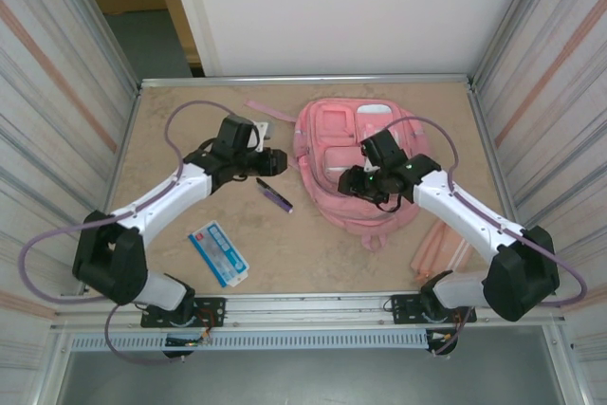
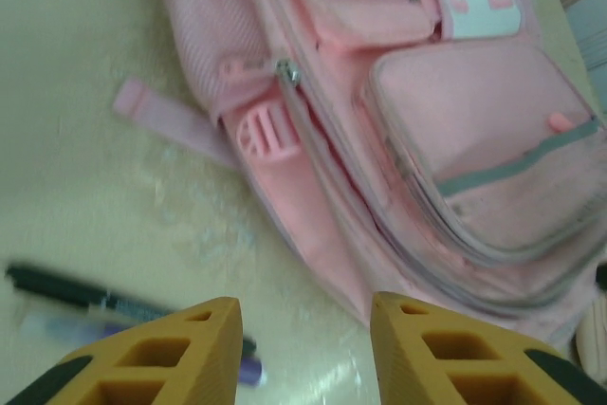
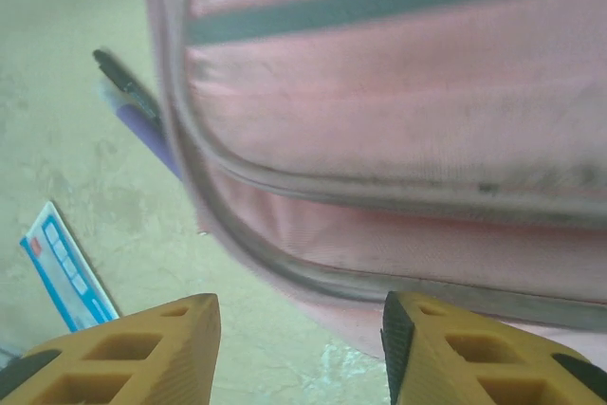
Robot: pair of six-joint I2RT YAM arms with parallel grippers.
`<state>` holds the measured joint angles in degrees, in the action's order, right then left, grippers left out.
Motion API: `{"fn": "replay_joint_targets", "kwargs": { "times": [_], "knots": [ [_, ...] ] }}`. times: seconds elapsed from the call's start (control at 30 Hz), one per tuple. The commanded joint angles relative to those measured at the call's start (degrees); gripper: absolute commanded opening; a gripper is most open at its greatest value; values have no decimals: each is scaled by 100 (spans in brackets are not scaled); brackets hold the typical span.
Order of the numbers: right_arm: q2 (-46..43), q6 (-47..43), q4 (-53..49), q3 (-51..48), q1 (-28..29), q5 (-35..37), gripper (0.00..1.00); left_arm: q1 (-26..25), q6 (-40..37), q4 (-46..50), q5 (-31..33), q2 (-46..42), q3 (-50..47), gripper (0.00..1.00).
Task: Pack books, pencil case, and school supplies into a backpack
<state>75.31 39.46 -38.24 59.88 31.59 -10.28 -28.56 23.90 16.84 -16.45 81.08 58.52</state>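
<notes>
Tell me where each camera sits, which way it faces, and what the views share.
Top external: above and behind the bases, looking down on the table; both arms, left gripper and right gripper show.
Left wrist: on the left arm, looking past its yellow fingers at the zipped side of the backpack and the pens.
Right wrist: on the right arm, close over the backpack edge, yellow fingers at bottom.
Shared: all see backpack and pens; top and right wrist see the pencil case.

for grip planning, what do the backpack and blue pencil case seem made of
Backpack: soft woven fabric, matte pink; weave texture, piped seams and zips show. Pencil case: smooth printed surface with white edge, likely plastic or coated card; too small to be sure.
</notes>
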Motion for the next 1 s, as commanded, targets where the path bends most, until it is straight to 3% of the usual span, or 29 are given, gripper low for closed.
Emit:
{"fn": "replay_joint_targets", "kwargs": {
  "times": [0.0,0.13,0.3,0.6,0.7,0.97],
  "knots": [
    [1,-1479,-792,377,-66,90,49,-27,403,359,-105,-294,-420,40],
    [117,-1852,-1335,534,-108,967,53,-27,554,372,127,-477,-711,42],
    [263,-2027,-1257,464,-108,2108,57,-27,523,645,406,-606,-794,42],
    [695,-3487,-293,593,254,1499,64,-27,650,531,406,-845,-1049,42],
    [976,-3832,-153,698,351,1510,69,-27,639,418,465,-912,-1172,43],
    [1839,-4364,-417,1026,461,2002,66,-21,711,199,417,-1086,-1464,43]
  ]
}}
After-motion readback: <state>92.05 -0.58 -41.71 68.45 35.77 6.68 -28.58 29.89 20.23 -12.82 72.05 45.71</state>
